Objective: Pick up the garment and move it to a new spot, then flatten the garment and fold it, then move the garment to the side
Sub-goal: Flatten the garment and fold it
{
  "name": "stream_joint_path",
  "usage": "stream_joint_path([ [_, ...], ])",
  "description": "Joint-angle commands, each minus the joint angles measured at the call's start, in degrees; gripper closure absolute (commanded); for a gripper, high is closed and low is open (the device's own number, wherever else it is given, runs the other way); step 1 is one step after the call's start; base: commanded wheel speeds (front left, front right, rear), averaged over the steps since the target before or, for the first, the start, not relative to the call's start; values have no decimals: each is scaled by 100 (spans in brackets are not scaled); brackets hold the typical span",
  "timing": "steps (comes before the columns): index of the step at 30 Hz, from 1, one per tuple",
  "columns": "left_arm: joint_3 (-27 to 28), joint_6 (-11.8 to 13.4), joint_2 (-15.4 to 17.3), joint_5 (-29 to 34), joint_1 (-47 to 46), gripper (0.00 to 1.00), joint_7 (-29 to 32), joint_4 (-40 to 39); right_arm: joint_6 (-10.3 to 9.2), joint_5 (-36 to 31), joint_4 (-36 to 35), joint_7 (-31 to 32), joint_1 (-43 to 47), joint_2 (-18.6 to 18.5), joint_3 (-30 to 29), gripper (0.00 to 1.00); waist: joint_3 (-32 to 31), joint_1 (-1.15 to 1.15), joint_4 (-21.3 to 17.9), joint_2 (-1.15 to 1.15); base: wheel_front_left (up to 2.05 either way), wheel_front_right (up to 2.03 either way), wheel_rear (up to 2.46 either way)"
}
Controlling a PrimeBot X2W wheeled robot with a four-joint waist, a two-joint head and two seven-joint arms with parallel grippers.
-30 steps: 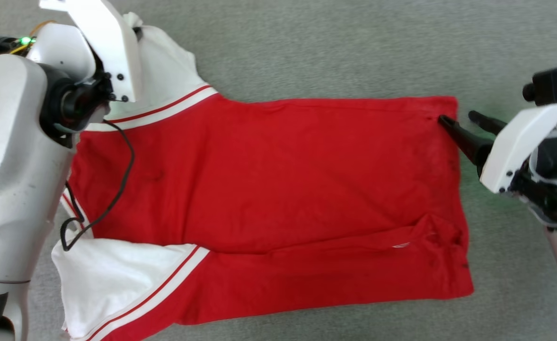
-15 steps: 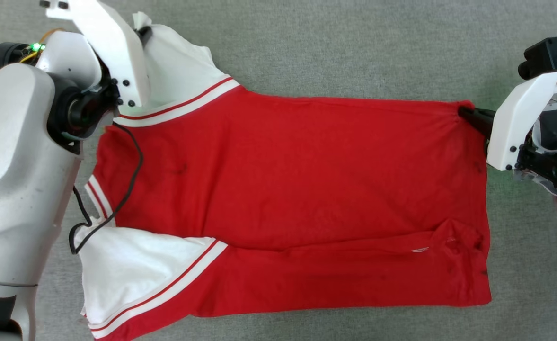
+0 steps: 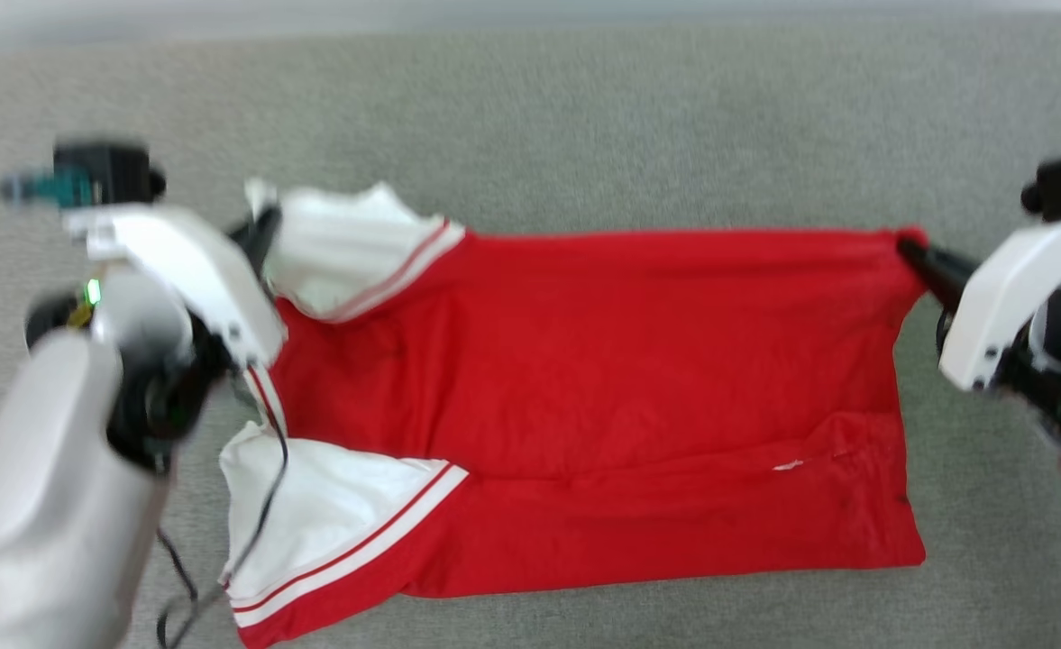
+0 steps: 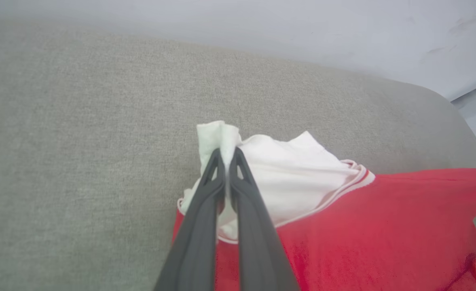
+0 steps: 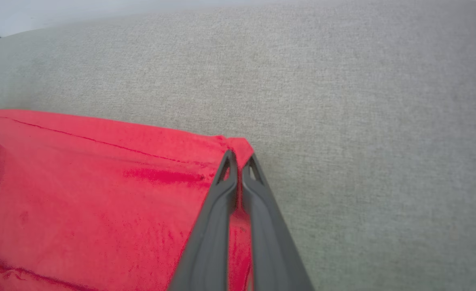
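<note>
Head view: your garment (image 3: pixel 602 379) lies mid-way on the grey woven surface (image 3: pixel 584 117), well short of its far edge. Red knit body, smooth w/ one soft crease near the front. White sleeves (image 3: pixel 350 243) w/ striped trim, crumpled. Left pincer (image 3: pixel 260 236) is clamped on the far sleeve, right pincer (image 3: pixel 913 252) on the far hem corner.

Vs 1 s ago: right pincer stood open at that corner, now it grips. The far edge is pulled straight btw the two. Camera has shifted; left side blurred.

Long axis runs left-right, parallel to the far edge: sleeves to the left, hem to the right.

Left wrist view: left pincer (image 4: pixel 226 155) pinches a bunched tuft of white sleeve.

Right wrist view: right pincer (image 5: pixel 240 159) nips the puckered red corner.
</note>
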Motion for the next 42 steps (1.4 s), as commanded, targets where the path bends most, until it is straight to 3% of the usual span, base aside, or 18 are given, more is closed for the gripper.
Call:
stream_joint_path([
  [1, 52, 44, 13, -61, 258, 100, -89, -85, -4, -9, -24, -56, 169, 26, -41, 100, -236, 0, 96, 0, 0, 0, 0],
  [9, 220, 421, -95, -431, 2193, 100, -419, -680, -4, 10, -110, -380, 1356, 239, -282, 100, -611, 0, 188, 0, 0, 0, 0],
  [14, 82, 426, -311, -673, 2908, 100, -364, -582, -3, 78, 50, -542, 1955, 372, -372, 100, -716, 0, 196, 0, 0, 0, 0],
  [15, 75, 443, -334, -690, 2983, 86, -390, -508, -4, 74, 100, -558, 2045, 399, -374, 98, -729, 0, 192, 0, 0, 0, 0],
  [16, 64, 445, -356, -674, 3029, 40, -433, -426, -3, 77, 122, -597, 2124, 425, -359, 60, -740, 0, 191, 0, 0, 0, 0],
  [17, 62, 427, -393, -643, 3042, 0, -521, -356, -4, 84, 145, -643, 2186, 459, -348, 0, -754, 0, 186, 0, 0, 0, 0],
  [22, 123, 385, -507, -397, 2949, 0, -1170, -282, -5, 2, 82, -1108, 2445, 512, -324, 0, -891, 0, 130, 0, 0, 0, 0],
  [29, 41, 387, -593, 166, 2894, 0, -2093, -687, -4, -134, -645, -1559, 2758, 410, -468, 0, -1177, 0, 9, 0, 0, 0, 0],
  [34, 2, 494, -637, 579, 2930, 0, -2679, -1036, -4, -246, -1164, -1204, 2911, 270, -881, 0, -1326, 0, -80, 0, 0, 0, 0],
  [42, -149, 924, -570, 1390, 2982, 0, -3325, -1469, -3, -400, -1499, -244, 2992, 63, -1711, 0, -1356, 0, 1, 0, 0, 0, 0],
])
